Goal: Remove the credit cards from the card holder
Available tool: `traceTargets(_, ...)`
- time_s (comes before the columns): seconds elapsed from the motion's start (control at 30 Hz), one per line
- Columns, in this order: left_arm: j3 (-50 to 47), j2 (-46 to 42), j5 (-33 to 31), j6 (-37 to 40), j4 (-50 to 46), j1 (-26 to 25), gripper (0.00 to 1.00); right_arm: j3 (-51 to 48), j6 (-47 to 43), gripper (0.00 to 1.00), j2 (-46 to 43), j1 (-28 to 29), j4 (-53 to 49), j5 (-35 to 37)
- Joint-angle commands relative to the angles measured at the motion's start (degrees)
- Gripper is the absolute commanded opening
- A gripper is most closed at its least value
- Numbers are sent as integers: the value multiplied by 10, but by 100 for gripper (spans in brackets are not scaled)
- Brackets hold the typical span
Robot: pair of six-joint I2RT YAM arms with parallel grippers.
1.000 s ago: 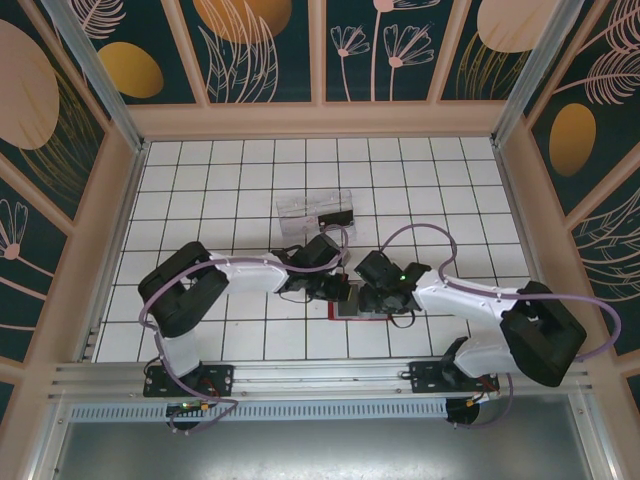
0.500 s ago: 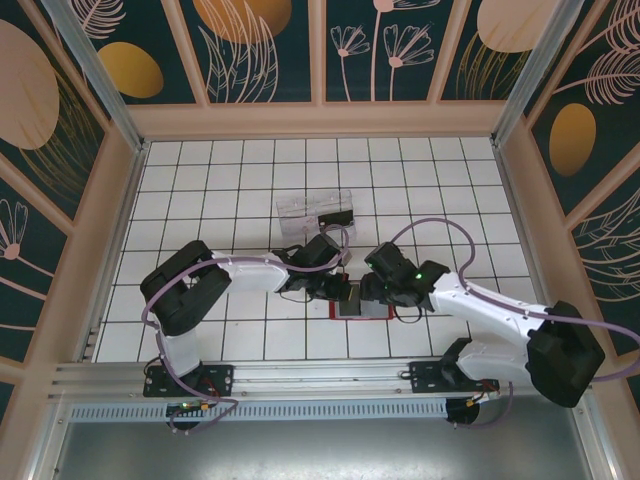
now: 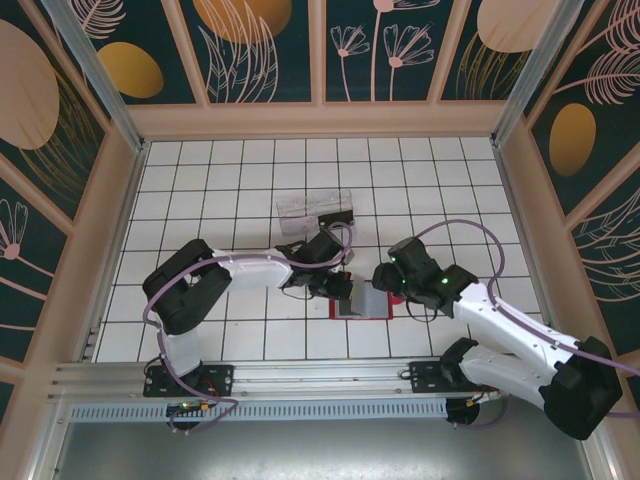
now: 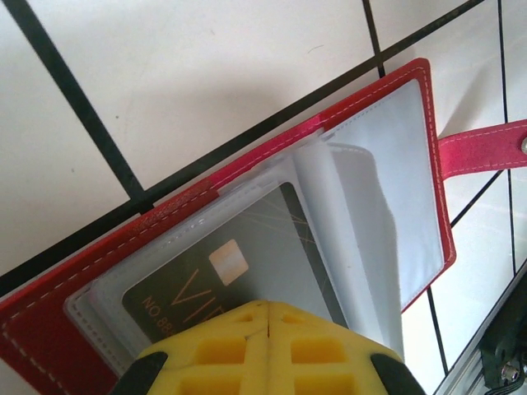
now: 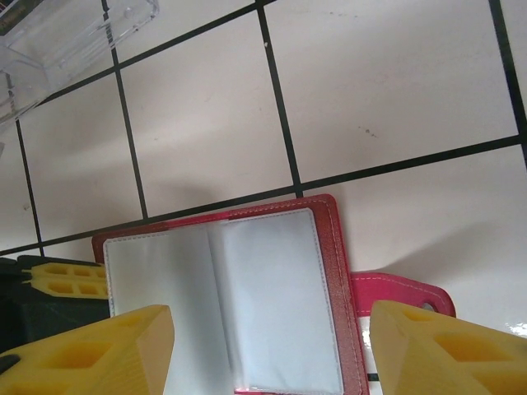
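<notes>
The red card holder (image 3: 372,305) lies open on the white tiles, grey-blue pages up, its closing tab (image 4: 482,148) pointing right. In the left wrist view a dark credit card (image 4: 247,267) with a pale chip square and gold lettering sits inside a clear sleeve of the card holder (image 4: 82,276). My left gripper (image 4: 268,306) is shut, its yellow tips resting on that sleeve at the holder's left half (image 3: 345,290). My right gripper (image 5: 268,346) hangs open above the card holder's (image 5: 333,247) right page, touching nothing, just right of the holder in the top view (image 3: 382,280).
A clear plastic compartment tray (image 3: 315,210) stands one tile behind the holder with a dark flat piece in it; its corner shows in the right wrist view (image 5: 74,33). Wooden walls bound the tiled floor on three sides.
My right arm has pulled back to the right, off the holder, with its jaws a little wider. The holder's right page is now uncovered. The left gripper has stayed in place, shut.
</notes>
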Motion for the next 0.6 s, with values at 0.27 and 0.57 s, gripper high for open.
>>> traceTargets(0.27, 92, 36, 8, 25, -49, -21, 0, -4, 3, 65, -21, -15, -20, 15)
traceTargets(0.57, 169, 109, 53, 18, -25, -40, 0, 11, 10, 65, -108, -48, -78, 74)
